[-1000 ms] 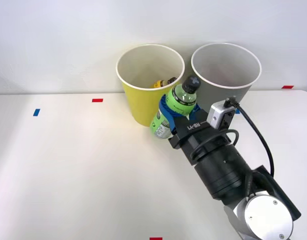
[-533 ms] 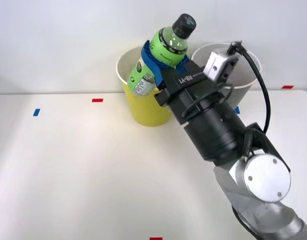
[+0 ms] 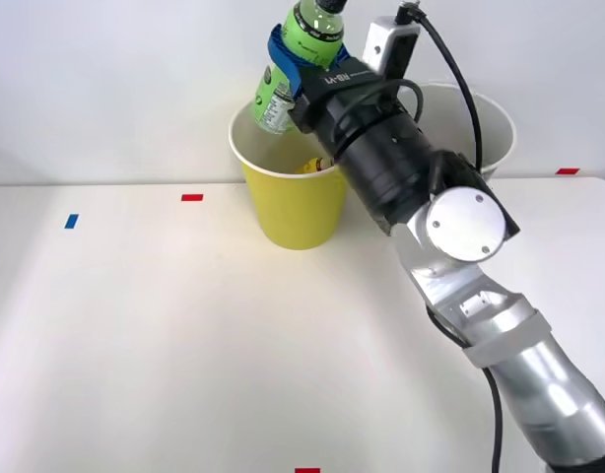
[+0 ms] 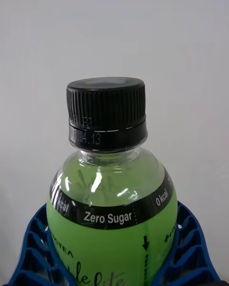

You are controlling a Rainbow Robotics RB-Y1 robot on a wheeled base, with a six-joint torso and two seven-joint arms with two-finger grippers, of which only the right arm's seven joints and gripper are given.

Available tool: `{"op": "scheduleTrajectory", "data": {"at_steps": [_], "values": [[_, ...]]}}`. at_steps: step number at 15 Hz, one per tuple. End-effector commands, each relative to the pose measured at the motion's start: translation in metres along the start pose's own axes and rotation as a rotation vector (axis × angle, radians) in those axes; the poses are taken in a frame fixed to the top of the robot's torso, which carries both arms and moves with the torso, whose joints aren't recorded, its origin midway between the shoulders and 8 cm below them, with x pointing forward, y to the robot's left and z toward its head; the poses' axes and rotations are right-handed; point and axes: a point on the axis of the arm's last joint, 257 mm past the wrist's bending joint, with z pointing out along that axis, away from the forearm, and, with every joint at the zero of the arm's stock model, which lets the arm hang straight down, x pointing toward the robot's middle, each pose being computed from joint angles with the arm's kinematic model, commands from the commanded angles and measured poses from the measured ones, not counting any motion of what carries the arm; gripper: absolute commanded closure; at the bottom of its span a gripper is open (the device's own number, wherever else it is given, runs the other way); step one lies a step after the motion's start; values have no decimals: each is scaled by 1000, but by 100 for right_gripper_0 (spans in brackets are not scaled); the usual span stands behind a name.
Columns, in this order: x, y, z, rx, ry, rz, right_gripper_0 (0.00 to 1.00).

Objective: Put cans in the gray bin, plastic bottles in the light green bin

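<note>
The right arm reaches up and forward from the near right side of the white counter, and its gripper is clamped around the green bottle, holding it in the air. The blue ribbed fingers wrap the bottle's body about midway, one on each side. The bottle leans, its bottom end pointing down toward the open mouth of the light green bin and its capped end up and away from it. It hangs above the bin's rim on the far side and touches neither the rim nor the counter.

From the wrist camera the bottle stands right in front of the lens: black screw cap, clear green shoulder, a dark band reading "Zero Sugar", with the blue fingers hugging it on both sides.

Inside the light green bin, a bit of the yellow bottle peeks out just behind the arm. The gray bin stands just beside the light green one, on its right, largely covered by the arm's black wrist section. Small red and blue tape marks sit here and there on the counter.
</note>
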Motion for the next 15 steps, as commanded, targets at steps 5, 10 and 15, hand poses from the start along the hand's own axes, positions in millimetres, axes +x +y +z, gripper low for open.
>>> {"op": "scheduleTrajectory", "data": {"at_steps": [5, 10, 15], "values": [[37, -22, 62, 75, 68, -19, 100], [35, -32, 67, 102, 64, -33, 99], [37, -31, 67, 104, 65, -38, 0]]}}
